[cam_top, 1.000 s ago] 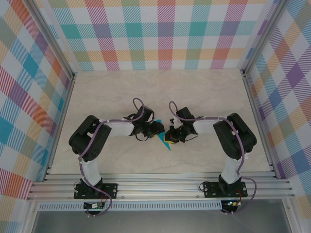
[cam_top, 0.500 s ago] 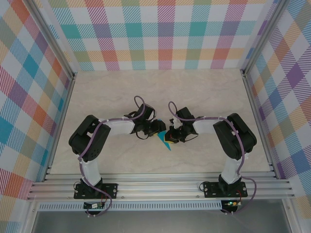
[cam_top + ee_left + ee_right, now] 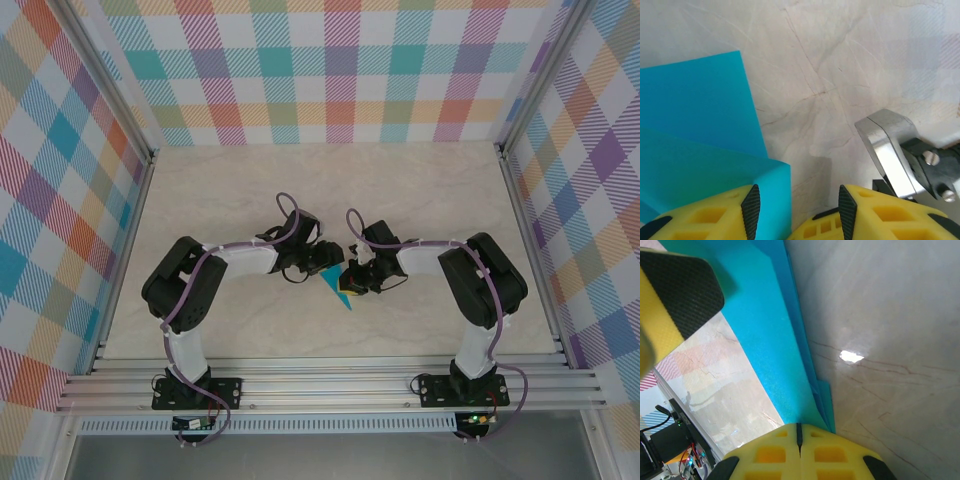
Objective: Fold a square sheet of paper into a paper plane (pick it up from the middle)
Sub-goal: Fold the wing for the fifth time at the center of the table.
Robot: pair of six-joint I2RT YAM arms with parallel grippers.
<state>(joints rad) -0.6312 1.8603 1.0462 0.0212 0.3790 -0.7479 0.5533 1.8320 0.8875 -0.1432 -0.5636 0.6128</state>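
Observation:
The square sheet of paper (image 3: 341, 295) is teal and folded into layers, lying mid-table between my two arms with a point toward the near edge. My right gripper (image 3: 800, 432) is shut on the folded edge of the paper (image 3: 775, 340), which runs upward from its yellow fingers. My left gripper (image 3: 799, 200) stands open just left of it. A raised flap of the paper (image 3: 695, 115) sits against the left pad (image 3: 751, 210), with bare table in the gap. From above, the left gripper (image 3: 328, 265) and the right gripper (image 3: 350, 280) nearly touch.
The table top (image 3: 330, 190) is pale marble, fenced by aluminium rails (image 3: 330, 385) and checked walls. A metal part of the right arm (image 3: 890, 150) lies close beside my left fingers. The left gripper's black pad (image 3: 682, 295) hangs over the paper in the right wrist view.
The left gripper's jaws have spread wider and it has shifted slightly away from the near edge, uncovering more of the teal paper. The right arm has held still.

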